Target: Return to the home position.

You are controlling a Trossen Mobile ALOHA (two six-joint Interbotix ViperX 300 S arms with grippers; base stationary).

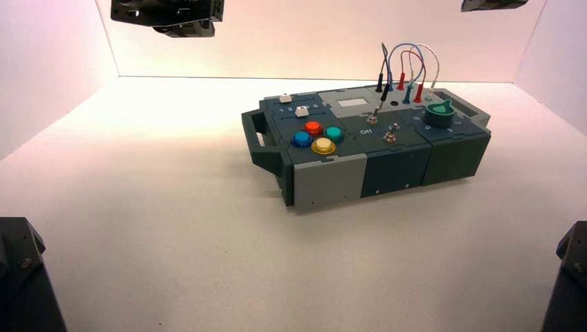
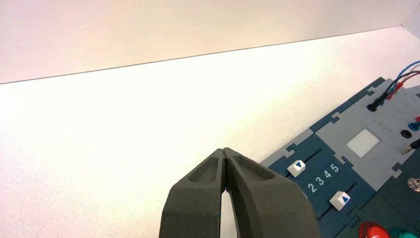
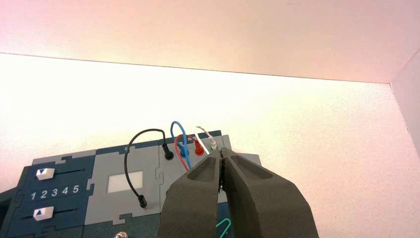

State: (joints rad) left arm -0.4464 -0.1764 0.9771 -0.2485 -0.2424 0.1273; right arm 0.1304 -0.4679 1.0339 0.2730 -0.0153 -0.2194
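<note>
Both arms up & clear of box, prob. so nothing snags en route home. L gripper (image 2: 224, 151), tips clenched w/ nothing between, hangs high on L side; R gripper (image 3: 221, 151), likewise clenched & bare, high on R. Below, task box (image 1: 329, 181) sits askew on table (image 1: 173, 277): nearer, red, green, blue & yellow buttons (image 1: 323, 145); farther, plugged-in wires (image 1: 419, 45), looped up, could catch a low arm.

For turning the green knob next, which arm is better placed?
Right, most likely: the green knob sits on the box's right part, and the right gripper hovers nearer it than the left.
</note>
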